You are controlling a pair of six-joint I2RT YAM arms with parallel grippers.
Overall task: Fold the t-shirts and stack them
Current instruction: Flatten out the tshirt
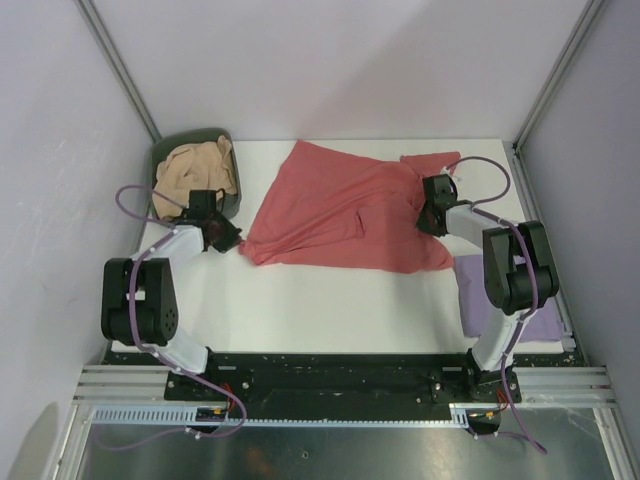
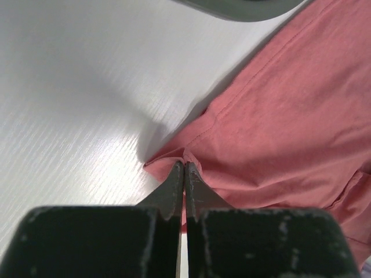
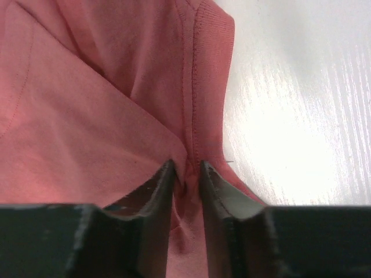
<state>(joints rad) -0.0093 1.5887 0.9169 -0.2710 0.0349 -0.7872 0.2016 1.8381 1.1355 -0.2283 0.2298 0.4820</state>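
— Where's the salmon-red t-shirt (image 1: pixel 340 215)?
— Spread, wrinkled, toward twelve o'clock on the white worktop (image 1: pixel 330 300). My left end effector (image 2: pixel 184 168), pressed together, pinches its eight-o'clock hem corner; my right end effector (image 3: pixel 186 171) is closing on soft stitched fabric at three o'clock.

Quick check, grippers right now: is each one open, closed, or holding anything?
Left gripper: closed, pinching the edge of the red t-shirt.
Right gripper: closing on a bunched fold of the same red t-shirt.
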